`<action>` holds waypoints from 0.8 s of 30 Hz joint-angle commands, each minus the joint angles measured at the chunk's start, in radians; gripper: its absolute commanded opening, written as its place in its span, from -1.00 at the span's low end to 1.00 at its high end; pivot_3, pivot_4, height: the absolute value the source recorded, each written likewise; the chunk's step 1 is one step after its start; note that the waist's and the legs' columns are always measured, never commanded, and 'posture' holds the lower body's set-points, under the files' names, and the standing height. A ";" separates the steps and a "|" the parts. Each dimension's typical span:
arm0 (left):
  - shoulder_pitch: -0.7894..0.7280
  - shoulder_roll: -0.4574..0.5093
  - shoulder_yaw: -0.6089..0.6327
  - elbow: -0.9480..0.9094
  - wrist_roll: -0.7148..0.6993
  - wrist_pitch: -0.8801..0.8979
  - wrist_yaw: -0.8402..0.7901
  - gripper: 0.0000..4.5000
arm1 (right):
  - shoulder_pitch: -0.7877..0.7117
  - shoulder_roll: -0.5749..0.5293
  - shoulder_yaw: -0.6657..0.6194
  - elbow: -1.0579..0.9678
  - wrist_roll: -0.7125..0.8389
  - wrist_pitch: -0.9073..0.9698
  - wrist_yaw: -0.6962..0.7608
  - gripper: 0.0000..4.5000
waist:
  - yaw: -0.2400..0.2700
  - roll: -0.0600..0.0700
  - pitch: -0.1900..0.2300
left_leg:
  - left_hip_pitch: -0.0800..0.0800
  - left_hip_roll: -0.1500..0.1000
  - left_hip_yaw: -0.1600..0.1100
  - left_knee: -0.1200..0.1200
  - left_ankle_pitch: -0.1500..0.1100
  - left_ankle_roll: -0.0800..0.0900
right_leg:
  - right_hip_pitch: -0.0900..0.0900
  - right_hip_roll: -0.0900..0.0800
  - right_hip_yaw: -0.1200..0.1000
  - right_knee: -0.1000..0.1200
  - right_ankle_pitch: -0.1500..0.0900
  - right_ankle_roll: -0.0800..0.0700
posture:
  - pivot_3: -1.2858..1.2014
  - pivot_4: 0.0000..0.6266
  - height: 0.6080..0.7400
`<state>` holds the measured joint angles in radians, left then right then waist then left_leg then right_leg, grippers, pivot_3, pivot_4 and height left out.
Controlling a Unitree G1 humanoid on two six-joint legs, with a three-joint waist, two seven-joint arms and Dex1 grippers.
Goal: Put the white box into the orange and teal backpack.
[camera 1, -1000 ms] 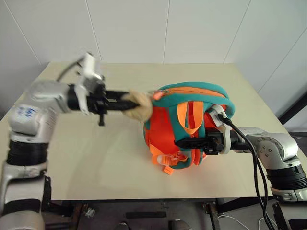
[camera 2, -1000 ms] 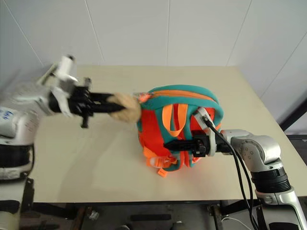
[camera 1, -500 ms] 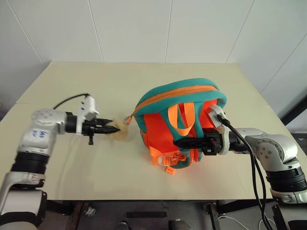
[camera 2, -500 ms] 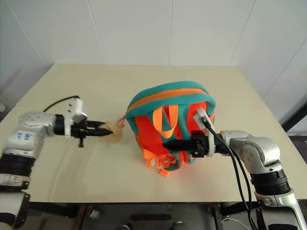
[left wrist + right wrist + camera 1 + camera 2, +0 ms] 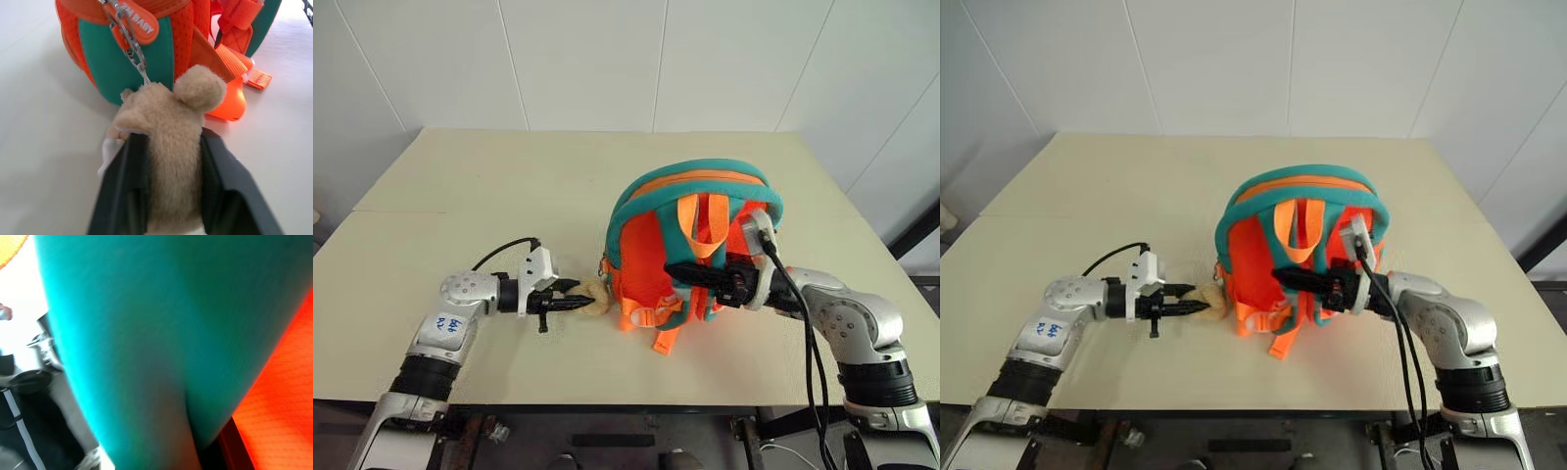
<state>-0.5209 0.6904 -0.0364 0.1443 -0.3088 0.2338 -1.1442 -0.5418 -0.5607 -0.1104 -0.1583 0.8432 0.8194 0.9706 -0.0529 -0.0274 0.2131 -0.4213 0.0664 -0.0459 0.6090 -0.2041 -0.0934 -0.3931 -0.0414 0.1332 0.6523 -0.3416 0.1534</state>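
Tan plush toy in left gripper grip — right gripper at orange and teal backpack strap, state unclear.

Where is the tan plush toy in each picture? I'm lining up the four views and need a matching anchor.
Left eye view: plush toy on the table, left of the backpack.
Right eye view: same spot.
Left wrist view: centre, between the left hand's fingers.
Right wrist view: I can't find it here.
Shared landmark: the backpack's teal trim.

I count one orange and teal backpack on the table, one tan plush toy and two grippers, left gripper and right gripper.
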 commanded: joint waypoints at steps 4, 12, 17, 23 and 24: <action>0.081 0.109 0.122 -0.239 -0.121 0.170 0.003 0.54 | 0.068 -0.137 -0.074 -0.125 -0.027 -0.071 0.040 0.14 | -0.003 0.000 0.000 | 0.000 0.000 0.000 -0.004 0.000 0.000 | -0.001 0.000 0.000 -0.002 -0.001 -0.001 | 0.03 -0.52 1.00; 0.170 0.185 0.203 -0.334 -0.191 0.263 -0.003 1.00 | 0.218 -0.257 -0.177 -0.122 -0.051 -0.133 0.116 0.99 | 0.000 0.000 0.000 | 0.000 0.000 0.000 -0.005 0.000 0.000 | 0.000 0.000 0.000 -0.006 -0.001 -0.001 | 0.03 -0.52 1.00; 0.182 0.187 0.248 -0.334 -0.186 0.207 0.017 1.00 | 0.229 -0.303 -0.171 0.015 -0.184 -0.319 0.178 0.99 | -0.001 0.000 0.000 | 0.000 0.000 0.001 -0.005 -0.001 0.001 | 0.000 -0.001 0.000 -0.008 0.000 -0.001 | 0.03 -0.52 1.00; 0.237 0.190 0.261 -0.381 -0.197 0.212 0.024 1.00 | 0.201 -0.297 -0.110 0.110 -0.287 -0.468 0.232 0.99 | -0.007 0.000 0.000 | 0.000 0.000 0.002 -0.006 -0.001 0.000 | 0.000 -0.001 0.001 -0.008 0.000 -0.001 | 0.03 -0.52 1.00; 0.244 0.185 0.262 -0.387 -0.200 0.216 0.034 1.00 | 0.200 -0.283 -0.110 0.121 -0.295 -0.488 0.225 0.99 | -0.006 0.000 0.000 | 0.000 0.000 0.002 -0.007 -0.001 0.000 | 0.000 -0.001 0.001 -0.008 0.000 -0.001 | 0.03 -0.52 1.00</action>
<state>-0.2861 0.8725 0.1959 -0.2028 -0.4865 0.4524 -1.1169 -0.3322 -0.8510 -0.2102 -0.0343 0.5594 0.3785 1.1887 -0.0590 -0.0274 0.2136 -0.4208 0.0666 -0.0442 0.6017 -0.2050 -0.0931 -0.3935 -0.0418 0.1341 0.6445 -0.3421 0.1523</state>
